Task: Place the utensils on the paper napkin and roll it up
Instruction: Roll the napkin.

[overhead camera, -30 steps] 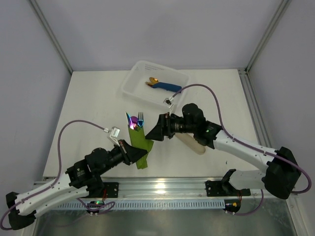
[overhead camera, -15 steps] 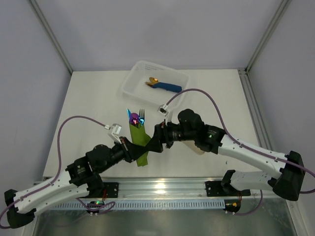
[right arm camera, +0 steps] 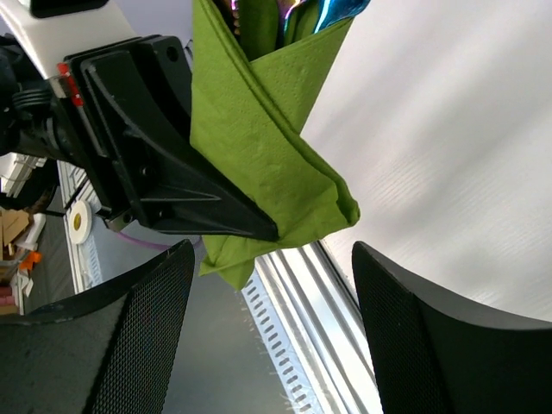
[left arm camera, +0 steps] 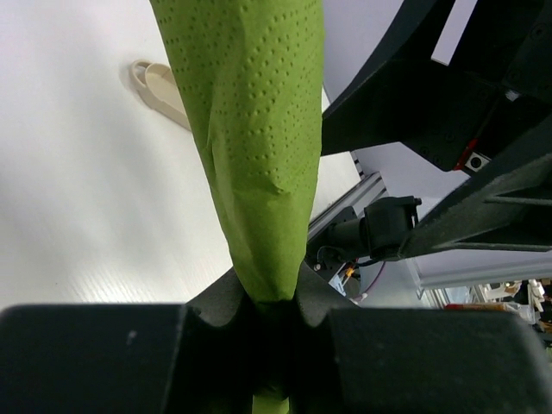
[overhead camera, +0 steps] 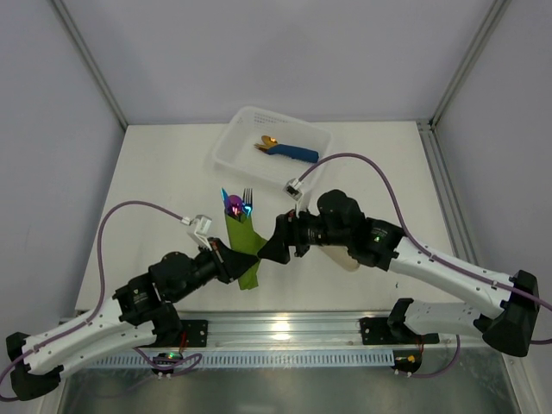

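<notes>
Pincer, left (overhead camera: 246, 266): you have it clamped on the lower end of the folded paper napkin (left arm camera: 259, 129), which runs away from its tips. Utensils (overhead camera: 235, 206) poke out at the far end. Right pincer (overhead camera: 266, 250): jaws wide, napkin's mid-fold just ahead between them; contact unclear.

light: bright, even and diffuse from overhead; your top view is sharp corner to corner.
table (overhead camera: 155, 190) around the paper napkin (overhead camera: 244, 247): near white, with only soft, faint shadows under the arms.
rail (overhead camera: 285, 326) nearer you than the napkin: one hot glare patch.
left wrist view: napkin's dimples crisp; left gripper (left arm camera: 274, 310) below it dark and blurred; table left of it washed out.
right wrist view: napkin crisp; right gripper (right arm camera: 267, 336) below it dark, slightly soft.
</notes>
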### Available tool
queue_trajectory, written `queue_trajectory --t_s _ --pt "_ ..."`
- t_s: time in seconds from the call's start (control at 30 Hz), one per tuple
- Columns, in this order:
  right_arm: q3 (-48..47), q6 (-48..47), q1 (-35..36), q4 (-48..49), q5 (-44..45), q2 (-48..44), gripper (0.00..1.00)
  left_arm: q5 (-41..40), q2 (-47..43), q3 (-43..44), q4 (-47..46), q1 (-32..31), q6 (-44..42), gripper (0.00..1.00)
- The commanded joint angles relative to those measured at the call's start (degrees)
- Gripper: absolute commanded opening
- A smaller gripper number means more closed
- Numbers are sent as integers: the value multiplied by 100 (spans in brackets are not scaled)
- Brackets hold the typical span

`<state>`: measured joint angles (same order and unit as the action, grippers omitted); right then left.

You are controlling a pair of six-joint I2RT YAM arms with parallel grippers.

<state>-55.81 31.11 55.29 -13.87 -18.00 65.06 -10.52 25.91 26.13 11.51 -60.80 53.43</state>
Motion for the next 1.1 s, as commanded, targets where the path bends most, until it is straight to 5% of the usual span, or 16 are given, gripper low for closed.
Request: queue_trajectory --t_s 0.0,1.07 --pt "-255 -54 78 137 -238 -169 77 -160 -7 340 -325 -20 -149 0" --pt "-228 817 263 1782 -626 692 69 138 -95 191 -922 -29 -34 0"
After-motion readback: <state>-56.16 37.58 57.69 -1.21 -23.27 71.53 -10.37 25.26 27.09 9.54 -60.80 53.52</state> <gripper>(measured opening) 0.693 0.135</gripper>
